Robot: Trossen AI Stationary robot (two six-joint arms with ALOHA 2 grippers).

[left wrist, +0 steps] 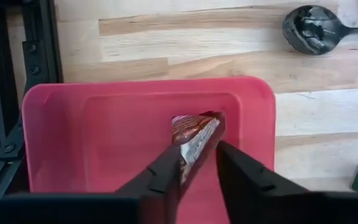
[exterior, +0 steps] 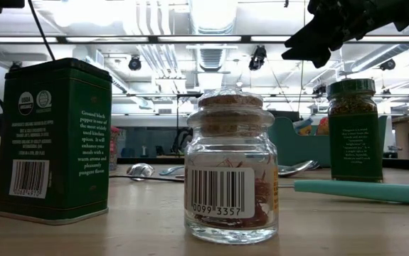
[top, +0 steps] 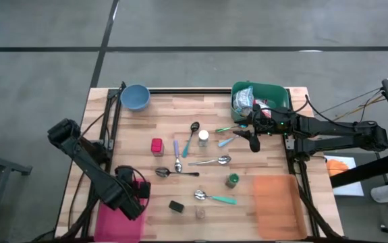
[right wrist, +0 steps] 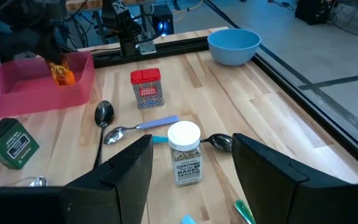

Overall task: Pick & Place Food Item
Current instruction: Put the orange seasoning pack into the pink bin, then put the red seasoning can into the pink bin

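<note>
Two dark fingers of the left gripper (left wrist: 198,149) stand parted, with the snack packet (left wrist: 196,129) upright between their tips; it looks pinched, not loosely flanked. Packet colour: red and orange wrapper, pale printed face. It hangs inside the pink bin (left wrist: 147,87), above the bin floor and towards the wall on the table side; whether its lower end touches the floor is hidden by the fingers. Step in hand, as I judge it: the place, at the point of release, with the item already over its target. Next move calls for the fingers to spread a little more so the packet drops free, then a straight lift clear of the bin walls so that a fingertip does not drag the wrapper back out. Beyond the bin lies bare wood, then a black spoon (left wrist: 309,28) resting on the boards. Farther across the table, the right gripper (top: 253,140) hovers above the boards just beside the green bin (top: 278,94), claw spread wide and carrying nothing; a white-lidded spice jar (right wrist: 185,155) stands on the table ahead of it. Green bin holds more wrapped items, so another pick may follow from that side; contents too small to list
</note>
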